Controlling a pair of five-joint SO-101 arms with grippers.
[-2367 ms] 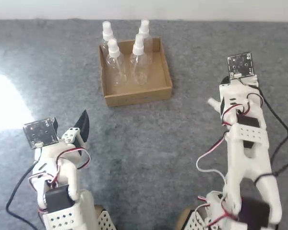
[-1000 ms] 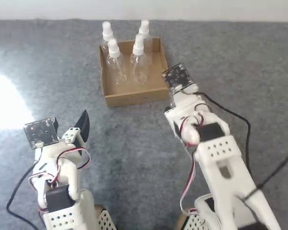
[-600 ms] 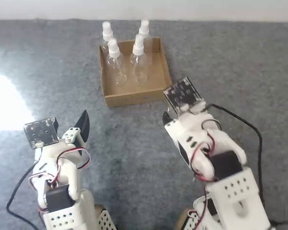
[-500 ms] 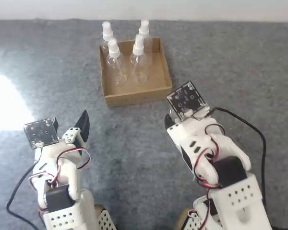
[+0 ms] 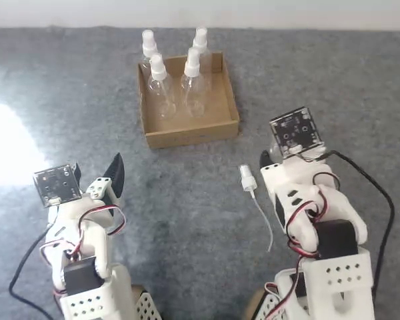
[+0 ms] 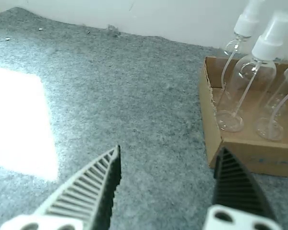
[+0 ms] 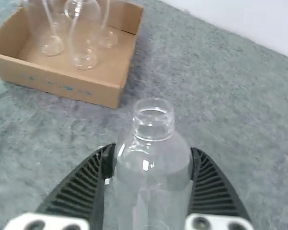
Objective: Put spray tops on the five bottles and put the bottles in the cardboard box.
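The cardboard box [image 5: 190, 130] sits at the far middle of the table with several clear bottles [image 5: 192, 83] standing in it, each with a white spray top. A loose spray top [image 5: 247, 179] lies on the grey mat, its thin tube trailing toward the near edge. My right gripper [image 7: 151, 151] is shut on an uncapped clear bottle [image 7: 152, 167], held upright just right of that spray top. In the high view the right gripper [image 5: 268, 162] sits under its camera board. My left gripper [image 6: 171, 152] is open and holds nothing, near the front left [image 5: 110, 179].
Grey felt covers the table. The box [image 6: 240, 148] lies ahead and to the right of the left gripper, with its bottles [image 6: 249, 72] upright. In the right wrist view the box [image 7: 62, 84] lies beyond the held bottle. A bright patch of light lies at the left.
The right arm swung from the far right in toward the box, then drew back toward the near right. The loose spray top now shows on the mat. The left arm stayed still.
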